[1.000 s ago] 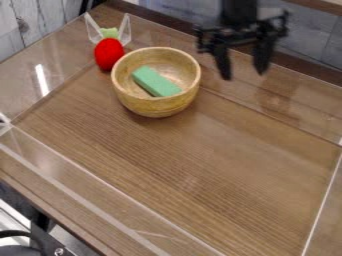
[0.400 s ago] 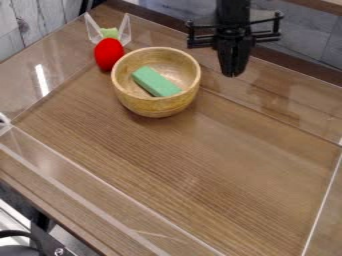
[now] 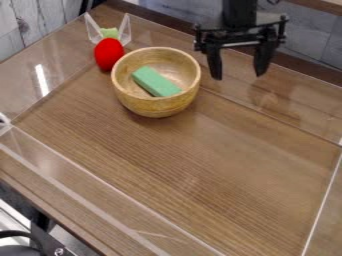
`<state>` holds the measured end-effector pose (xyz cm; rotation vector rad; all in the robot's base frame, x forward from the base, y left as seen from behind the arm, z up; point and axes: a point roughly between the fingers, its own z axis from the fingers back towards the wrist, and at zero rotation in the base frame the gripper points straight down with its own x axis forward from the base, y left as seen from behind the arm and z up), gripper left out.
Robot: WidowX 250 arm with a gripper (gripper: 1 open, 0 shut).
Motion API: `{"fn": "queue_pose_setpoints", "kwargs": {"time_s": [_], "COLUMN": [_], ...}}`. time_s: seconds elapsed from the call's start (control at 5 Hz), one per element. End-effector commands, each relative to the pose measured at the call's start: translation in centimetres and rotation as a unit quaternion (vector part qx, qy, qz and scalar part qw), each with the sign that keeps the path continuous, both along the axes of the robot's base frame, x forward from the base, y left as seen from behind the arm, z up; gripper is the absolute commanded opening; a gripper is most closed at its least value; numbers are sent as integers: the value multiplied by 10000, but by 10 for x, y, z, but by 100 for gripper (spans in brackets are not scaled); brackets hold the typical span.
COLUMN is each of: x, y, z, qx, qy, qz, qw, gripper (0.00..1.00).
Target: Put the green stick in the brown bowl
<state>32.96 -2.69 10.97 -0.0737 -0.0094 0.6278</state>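
Green stick [image 3: 156,82] lies flat inside brown bowl [image 3: 134,97], slanted, resting on pale floor. Bowl sits on wooden table [image 3: 201,170], upper left area. Red ball-like object [image 3: 107,55] at bowl's 10 o'clock, just beside rim, green leaf-like tips above it. Gripper [image 3: 239,63] at bowl's 2 o'clock, near but apart, pointing down, black fingers [image 3: 214,62] spread wide, nothing between them. Clear wall [image 3: 325,214] edges table. Nothing between gripper and bowl.
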Motion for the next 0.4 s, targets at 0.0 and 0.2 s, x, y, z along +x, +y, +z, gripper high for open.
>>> {"fn": "queue_pose_setpoints", "kwargs": {"time_s": [0.0,0.2], "x": [7,8], "y": [-5,-5], "z": [7,1], "qx": [58,76], "qy": [-296,-334], "qz": [-281,-456], "qw": [9992,9984], "gripper": [100,100]}}
